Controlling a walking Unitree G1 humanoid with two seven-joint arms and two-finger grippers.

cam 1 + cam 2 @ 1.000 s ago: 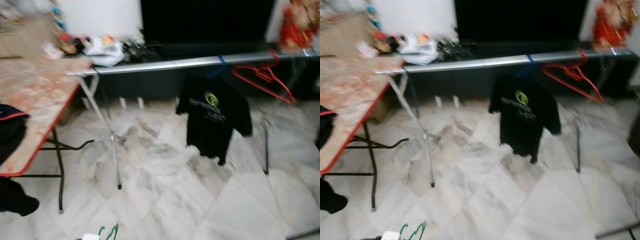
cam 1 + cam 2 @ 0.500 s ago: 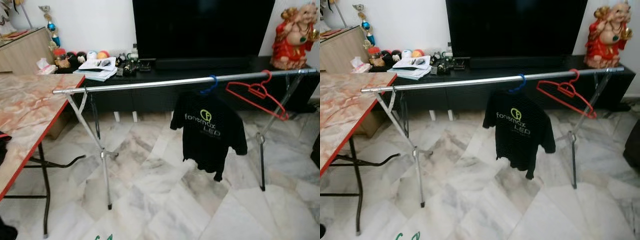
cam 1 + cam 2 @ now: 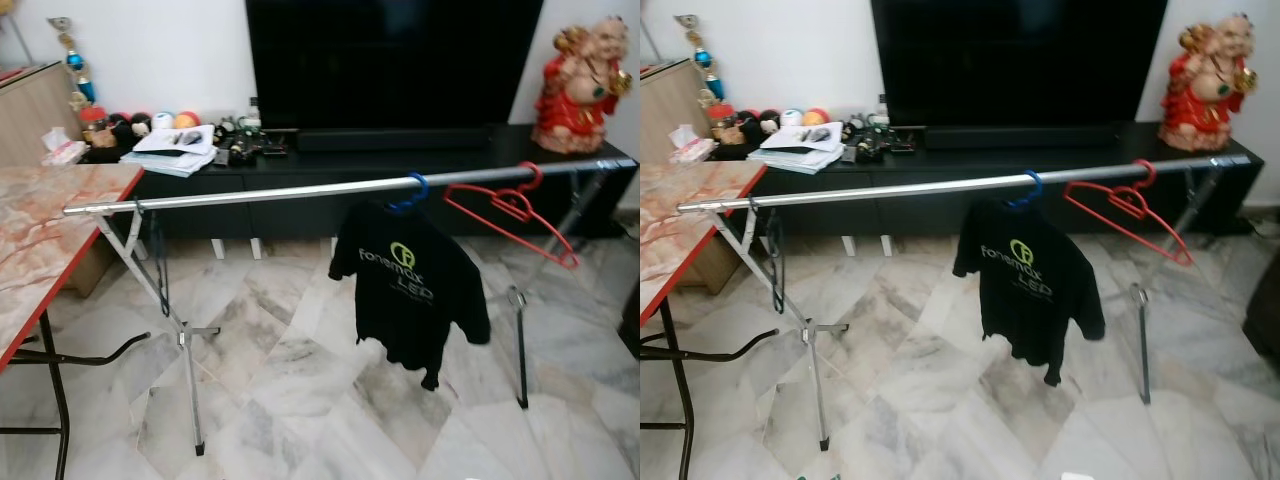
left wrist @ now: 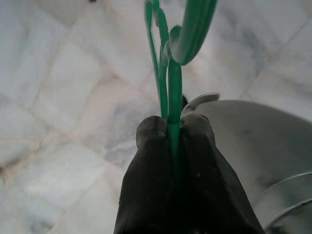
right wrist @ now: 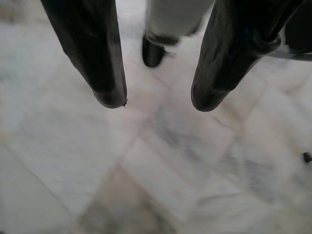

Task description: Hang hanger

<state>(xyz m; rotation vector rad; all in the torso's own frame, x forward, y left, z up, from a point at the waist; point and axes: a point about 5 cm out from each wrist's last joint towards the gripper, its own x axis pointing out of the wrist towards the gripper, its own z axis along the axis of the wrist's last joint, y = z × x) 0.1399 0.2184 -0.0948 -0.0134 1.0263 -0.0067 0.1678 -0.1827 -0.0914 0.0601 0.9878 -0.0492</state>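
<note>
A long silver metal clothes rail [image 3: 300, 190] on folding legs stood across the white marble floor [image 3: 300, 400], in front of a low black TV cabinet [image 3: 400, 160]. Near the middle of the rail, a black T-shirt with a green logo [image 3: 408, 285] hung from a blue hanger hook [image 3: 412, 192]. Just beside it, toward the rail's right end, an empty red plastic hanger [image 3: 512, 212] hung tilted. A marble-patterned worktop with a red edge [image 3: 40, 250] stood at the rail's left end.

The left gripper [image 4: 174, 127] was closed tight on a thin green plastic hanger [image 4: 169, 63], held low over the floor, well apart from the rail. The right gripper [image 5: 158, 100] hung over the floor with its fingers [image 5: 105, 73] spread wide, holding nothing.
</note>
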